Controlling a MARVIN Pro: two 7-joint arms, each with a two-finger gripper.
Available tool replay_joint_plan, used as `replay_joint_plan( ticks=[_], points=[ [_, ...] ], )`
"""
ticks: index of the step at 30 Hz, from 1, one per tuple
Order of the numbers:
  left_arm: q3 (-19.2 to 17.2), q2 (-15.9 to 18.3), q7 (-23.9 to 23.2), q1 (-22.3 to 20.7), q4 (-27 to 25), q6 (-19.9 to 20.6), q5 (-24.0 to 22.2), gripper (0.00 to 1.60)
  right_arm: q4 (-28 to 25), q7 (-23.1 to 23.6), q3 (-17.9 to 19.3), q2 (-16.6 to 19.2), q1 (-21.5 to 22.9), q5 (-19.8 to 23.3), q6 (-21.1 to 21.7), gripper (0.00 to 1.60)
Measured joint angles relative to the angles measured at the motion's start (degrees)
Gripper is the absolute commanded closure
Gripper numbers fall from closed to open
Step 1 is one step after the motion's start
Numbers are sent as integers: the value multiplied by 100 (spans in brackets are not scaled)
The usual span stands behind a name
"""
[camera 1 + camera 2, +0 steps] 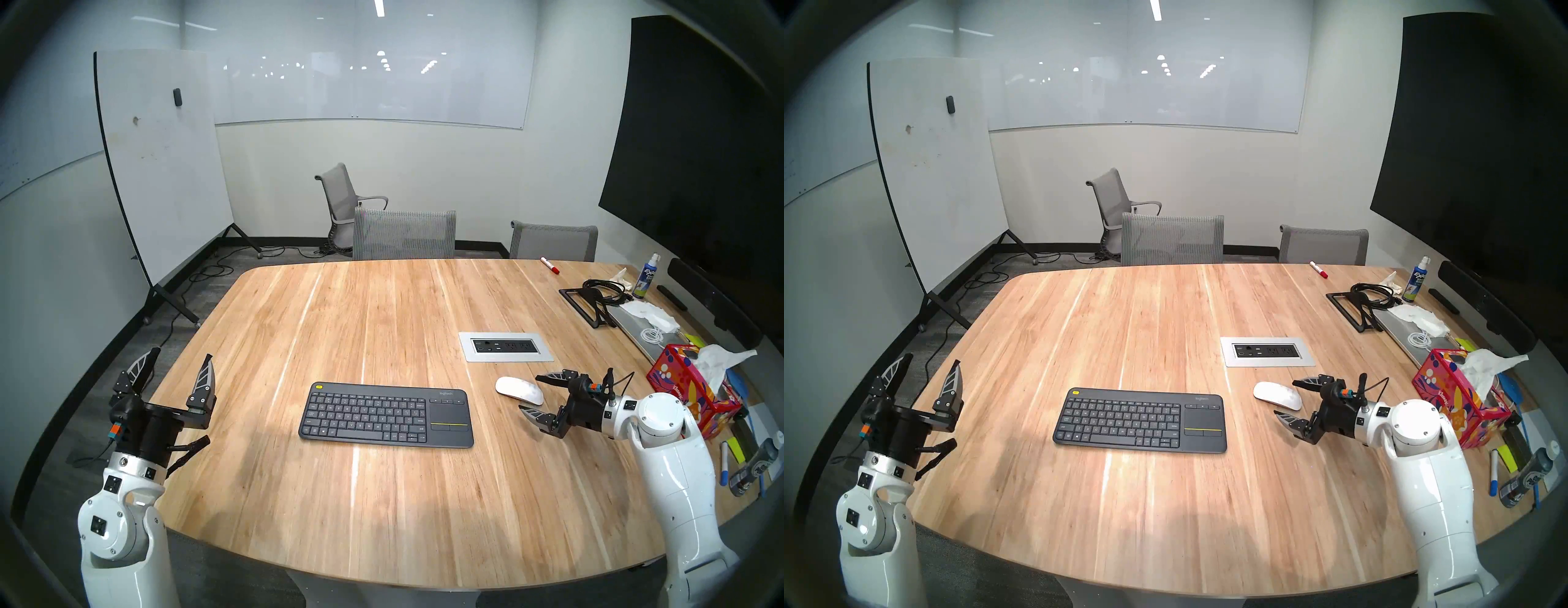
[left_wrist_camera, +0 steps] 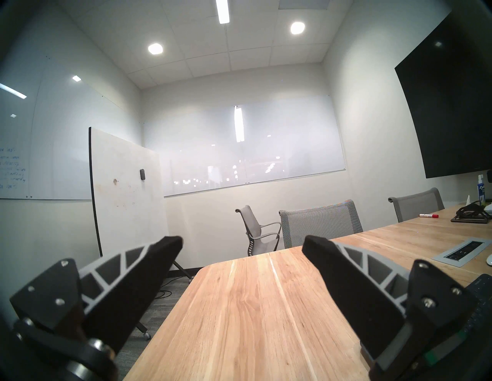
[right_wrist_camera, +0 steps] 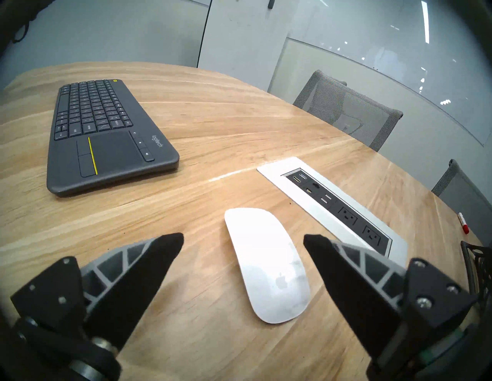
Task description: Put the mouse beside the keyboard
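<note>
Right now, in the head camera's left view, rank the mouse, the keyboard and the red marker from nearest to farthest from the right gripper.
1. mouse: lies flat just ahead of the open right gripper.
2. keyboard: toward the table's middle, to the robot's left.
3. red marker: near the table's far edge.

Office meeting room: large pale wooden conference table point(image 1: 382, 488), grey mesh office chairs point(image 1: 405, 234) behind, wall-mounted glass whiteboard point(image 1: 373, 68), rolling white whiteboard point(image 1: 165, 161), big black wall screen point(image 1: 700, 140), inset silver power-socket panel point(image 1: 505, 357).
</note>
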Motion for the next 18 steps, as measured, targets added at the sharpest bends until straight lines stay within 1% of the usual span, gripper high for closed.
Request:
replay_joint_plan(
  ticks=[7, 18],
  points=[
    [-13, -21, -22, -11, 0, 7, 9, 0, 62, 125, -125, 56, 141, -41, -37, 0],
    [-33, -55, -57, -30, 0, 17, 23, 0, 65, 75, -98, 67, 225, -97, -98, 0]
  ],
)
